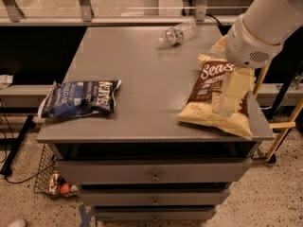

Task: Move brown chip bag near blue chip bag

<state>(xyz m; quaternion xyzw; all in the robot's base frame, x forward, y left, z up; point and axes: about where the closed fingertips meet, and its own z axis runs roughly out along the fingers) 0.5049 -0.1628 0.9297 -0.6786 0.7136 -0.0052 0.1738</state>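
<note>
The brown chip bag (204,98) lies flat at the right front of the grey table (137,65), its lower corner reaching the table's front edge. The blue chip bag (79,98) lies flat at the left front, about a bag's length of bare table away from it. My gripper (231,109) hangs down from the white arm (265,27) at the upper right. It is right over the right half of the brown bag and hides part of it. I cannot tell whether it touches the bag.
A clear plastic bottle (178,32) lies on its side at the back of the table. Drawers (154,176) run under the top. A wire basket (53,179) sits on the floor at the left. A yellow frame (284,126) stands at the right.
</note>
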